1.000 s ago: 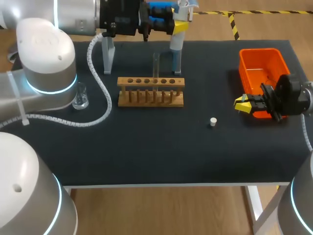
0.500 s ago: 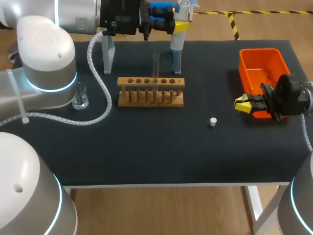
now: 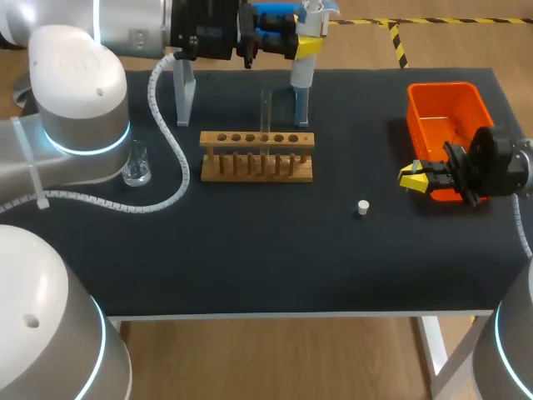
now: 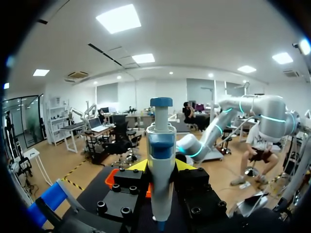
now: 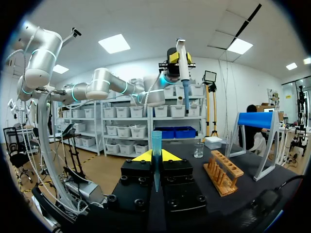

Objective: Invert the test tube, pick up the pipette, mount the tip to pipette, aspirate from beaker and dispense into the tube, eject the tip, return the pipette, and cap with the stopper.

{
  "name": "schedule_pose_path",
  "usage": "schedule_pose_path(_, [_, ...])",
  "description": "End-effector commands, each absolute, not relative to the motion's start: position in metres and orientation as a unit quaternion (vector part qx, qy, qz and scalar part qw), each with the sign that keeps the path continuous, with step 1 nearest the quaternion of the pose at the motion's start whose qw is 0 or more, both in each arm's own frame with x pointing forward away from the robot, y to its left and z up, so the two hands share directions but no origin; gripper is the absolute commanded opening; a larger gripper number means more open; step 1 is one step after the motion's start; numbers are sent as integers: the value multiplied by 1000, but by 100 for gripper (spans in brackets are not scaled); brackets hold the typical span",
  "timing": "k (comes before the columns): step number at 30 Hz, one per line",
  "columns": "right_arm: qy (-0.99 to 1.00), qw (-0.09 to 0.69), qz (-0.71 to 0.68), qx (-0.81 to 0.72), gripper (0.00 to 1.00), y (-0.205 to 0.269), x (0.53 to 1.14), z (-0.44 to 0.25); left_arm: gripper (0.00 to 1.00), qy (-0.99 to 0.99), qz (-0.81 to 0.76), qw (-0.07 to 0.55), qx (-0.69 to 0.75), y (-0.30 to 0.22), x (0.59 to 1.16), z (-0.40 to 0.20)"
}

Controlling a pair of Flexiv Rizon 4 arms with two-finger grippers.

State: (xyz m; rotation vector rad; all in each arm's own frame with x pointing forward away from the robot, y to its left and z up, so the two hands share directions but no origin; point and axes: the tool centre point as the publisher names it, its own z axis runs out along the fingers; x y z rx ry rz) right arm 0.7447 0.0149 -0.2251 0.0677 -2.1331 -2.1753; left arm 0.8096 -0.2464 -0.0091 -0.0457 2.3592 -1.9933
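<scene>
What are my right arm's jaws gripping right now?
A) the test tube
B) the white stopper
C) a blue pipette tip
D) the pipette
C: in the right wrist view a blue pipette tip is clamped upright between the right jaws; the white stopper lies loose on the table, and the pipette is in the left jaws.

**Pipette Aloft, Tip Held Across the Table**

The white-and-blue pipette (image 4: 160, 145) is held upright in the left gripper (image 3: 306, 43). A blue tip (image 5: 156, 141) is clamped in the right gripper (image 3: 416, 177). A clear test tube (image 3: 266, 107) stands in the wooden rack (image 3: 256, 167), with the glass beaker (image 3: 137, 164) and the white stopper (image 3: 362, 207) set apart on the table.
</scene>
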Motion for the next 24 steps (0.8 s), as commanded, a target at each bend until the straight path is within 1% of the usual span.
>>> schedule_pose_path(1, [-699, 47, -713, 23, 0, 14, 744, -225, 0, 763, -646, 24, -14, -246, 811, -9])
schedule_pose_path(24, [-699, 47, -713, 23, 0, 14, 744, -225, 0, 762, -647, 24, -17, -246, 811, -9])
